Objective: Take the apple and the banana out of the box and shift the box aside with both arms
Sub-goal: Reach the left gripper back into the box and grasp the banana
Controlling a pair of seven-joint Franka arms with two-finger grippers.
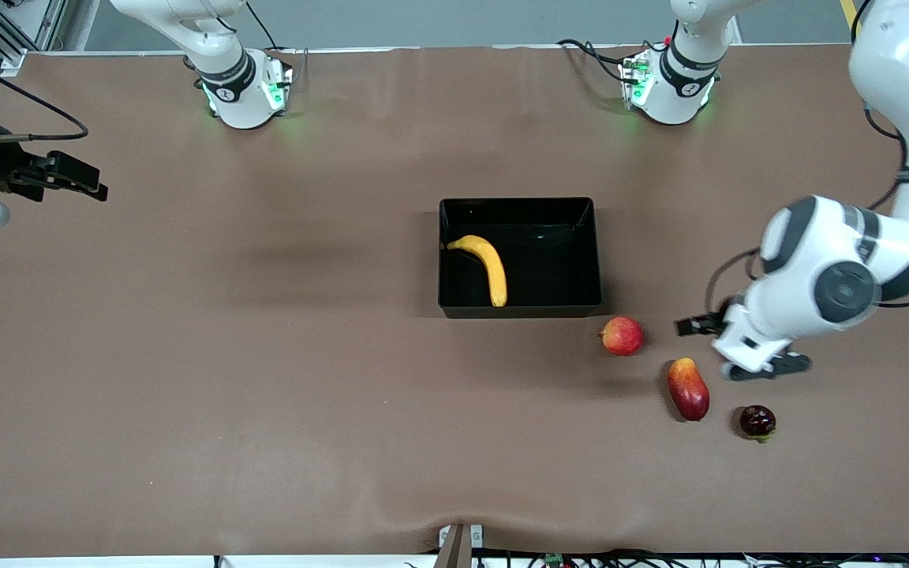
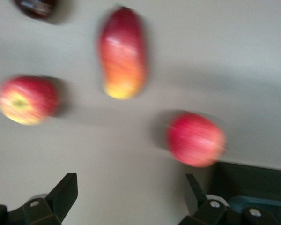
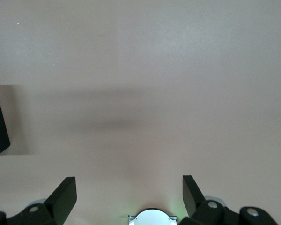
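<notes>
Apple out — banana and box not yet moved
The apple [image 2: 25,100] lay outside the box [image 1: 592,252], the banana [image 1: 486,268] inside it; left gripper [image 2: 131,185] over the apple, right gripper [image 3: 129,185] waiting aside — both released.

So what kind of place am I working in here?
Likely a robotics lab test bench: two arm bases bolted to a brown covered table, loose cables along its edges, and staged fruit beside a black box.

The left arm bends down at the front view's right edge, its left pincer [image 1: 742,347] open and empty. The right pincer [image 1: 68,181] waits open at the upper left edge.
</notes>
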